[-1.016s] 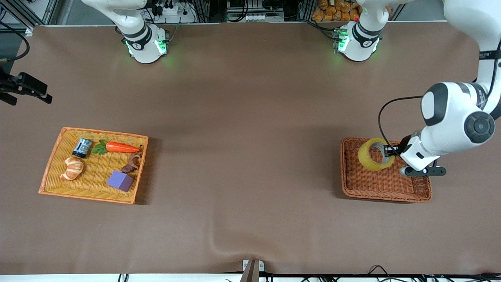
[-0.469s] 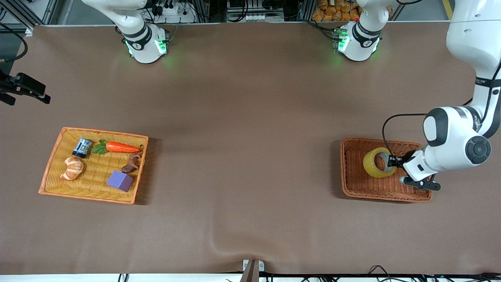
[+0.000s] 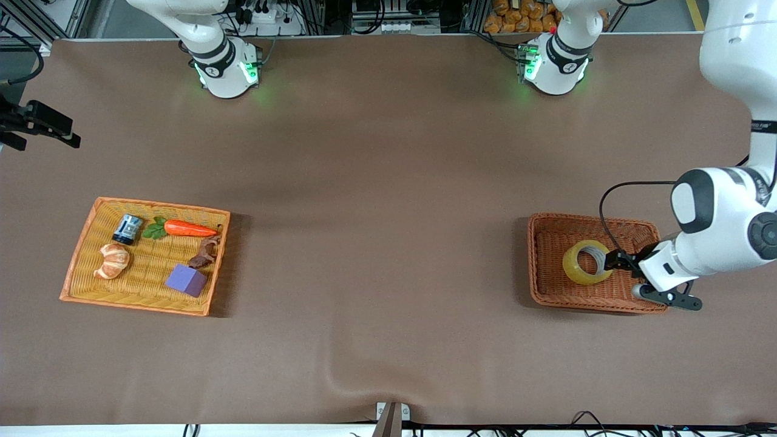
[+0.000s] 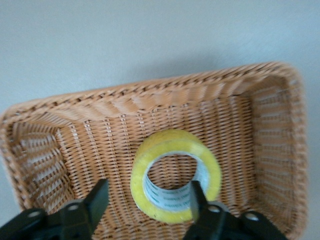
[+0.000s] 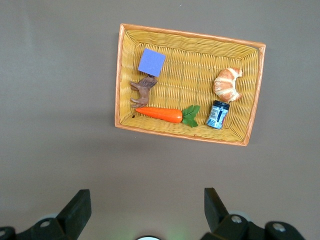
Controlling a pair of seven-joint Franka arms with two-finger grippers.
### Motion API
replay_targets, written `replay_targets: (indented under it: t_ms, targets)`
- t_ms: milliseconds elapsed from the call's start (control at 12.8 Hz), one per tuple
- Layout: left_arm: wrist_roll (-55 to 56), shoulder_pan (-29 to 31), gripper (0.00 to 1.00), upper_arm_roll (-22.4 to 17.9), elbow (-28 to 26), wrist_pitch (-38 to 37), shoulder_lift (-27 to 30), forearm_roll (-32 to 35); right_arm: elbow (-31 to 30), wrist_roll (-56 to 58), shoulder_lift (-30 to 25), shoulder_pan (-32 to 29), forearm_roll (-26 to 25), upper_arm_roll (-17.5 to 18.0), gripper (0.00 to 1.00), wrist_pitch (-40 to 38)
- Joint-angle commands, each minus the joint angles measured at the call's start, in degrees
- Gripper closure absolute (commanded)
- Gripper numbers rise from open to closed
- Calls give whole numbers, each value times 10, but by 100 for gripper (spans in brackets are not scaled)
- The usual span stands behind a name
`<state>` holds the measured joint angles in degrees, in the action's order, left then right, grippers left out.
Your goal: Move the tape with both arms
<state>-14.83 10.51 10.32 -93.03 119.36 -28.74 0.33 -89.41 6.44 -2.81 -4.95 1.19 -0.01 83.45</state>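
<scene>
left gripper [image 3: 614,261] fingers spread, clear of the tape above the brown basket [image 3: 546,291]; right gripper [image 5: 145,210] released, waiting.

Glossy translucent plastic seen on the tape [image 4: 174,181], rough woven wicker on the brown basket [image 4: 165,95], matt brown cloth on the table [image 3: 376,182]

Tape [image 3: 586,262] [image 4: 175,174] lying in basket [image 3: 549,290] [image 4: 75,115] at left arm's end of tabletop [image 3: 376,200]. Left gripper [image 3: 613,262] [image 4: 146,196] above same basket, both jaws clear of the ring. At right arm's end, tray [image 3: 79,255] [image 5: 120,75] holding croissant [image 3: 113,260] [image 5: 227,84], can [image 3: 127,229] [image 5: 218,114], carrot [image 3: 188,228] [image 5: 161,114], cube [image 3: 186,280] [image 5: 152,62]. Right gripper [image 5: 145,210] up over bare tabletop beside tray, jaws apart, waiting.
</scene>
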Motion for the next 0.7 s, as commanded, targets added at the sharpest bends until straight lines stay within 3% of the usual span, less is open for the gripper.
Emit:
replay_targets:
  t_ms: [0, 156, 312, 625]
  targets:
    - [75, -3, 0, 23, -1, -61, 90, 8, 5, 3, -5, -11, 5, 5, 0, -4]
    - [87, -1, 0, 31, 29, -112, 132, 10, 2, -6, -4, -9, 6, 6, 0, -2]
    - [95, -1, 0, 44, 83, -216, 158, 3, -2, -40, -1, -8, 5, 7, 0, 10]
    - [117, -5, 0, 58, 93, -307, 239, 6, -7, -37, -2, -11, 2, 7, 0, 15]
